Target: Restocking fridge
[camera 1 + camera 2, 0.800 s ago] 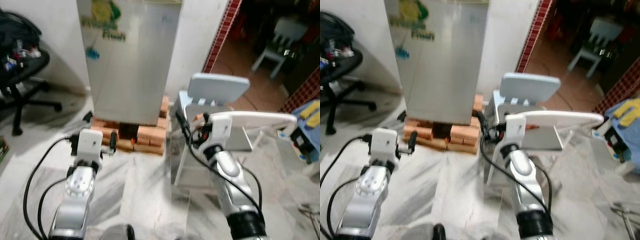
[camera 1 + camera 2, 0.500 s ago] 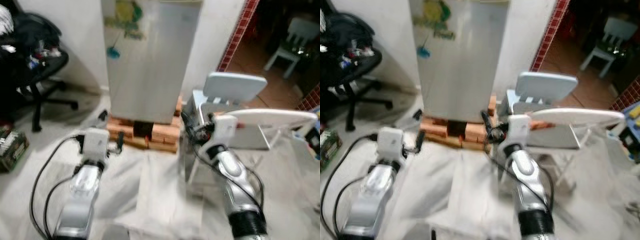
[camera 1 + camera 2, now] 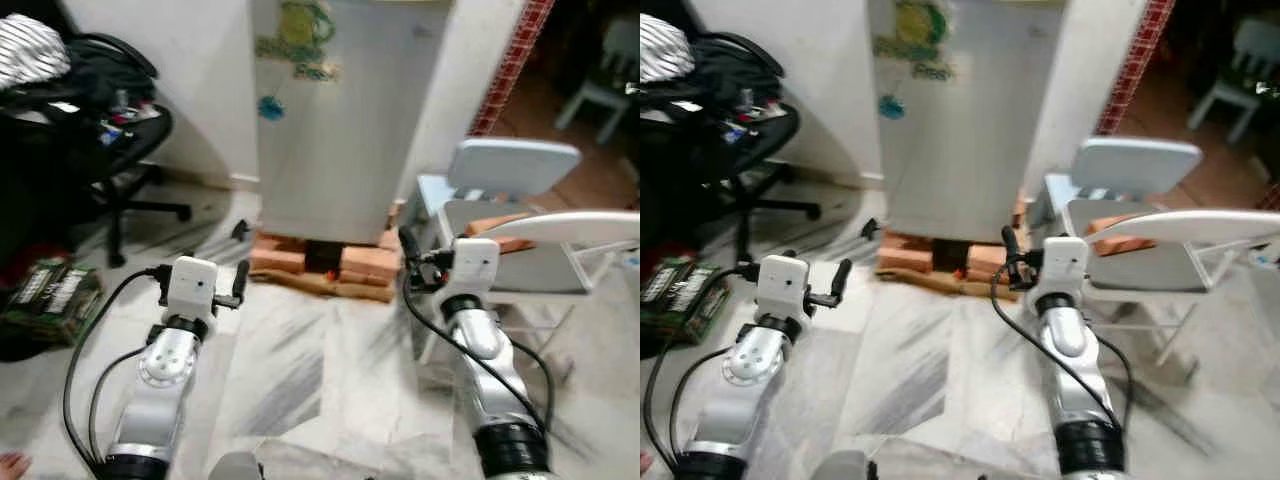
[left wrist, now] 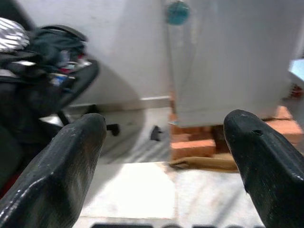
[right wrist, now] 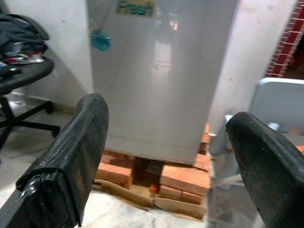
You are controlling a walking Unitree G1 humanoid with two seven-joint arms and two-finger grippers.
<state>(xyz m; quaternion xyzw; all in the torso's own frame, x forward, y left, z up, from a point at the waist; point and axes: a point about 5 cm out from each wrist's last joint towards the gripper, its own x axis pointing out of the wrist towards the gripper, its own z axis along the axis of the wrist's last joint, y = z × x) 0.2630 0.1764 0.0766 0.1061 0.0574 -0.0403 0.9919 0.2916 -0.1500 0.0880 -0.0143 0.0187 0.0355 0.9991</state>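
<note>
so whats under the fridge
The fridge stands on reddish bricks set on a flat board. A dark gap sits between the bricks; a small orange object shows in there.

A lived-in room of a home: a silver fridge [image 3: 345, 110] stands on bricks [image 3: 325, 262] against a white wall, upper centre. A cluttered black office chair [image 3: 110, 150] sits upper left, pale plastic chairs [image 3: 505, 200] right, on a marble floor [image 3: 300, 380].

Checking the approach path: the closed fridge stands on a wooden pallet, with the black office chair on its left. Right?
Not quite. The closed fridge stands on red bricks, not a pallet, as the right wrist view shows. The black office chair is on its left.
</note>
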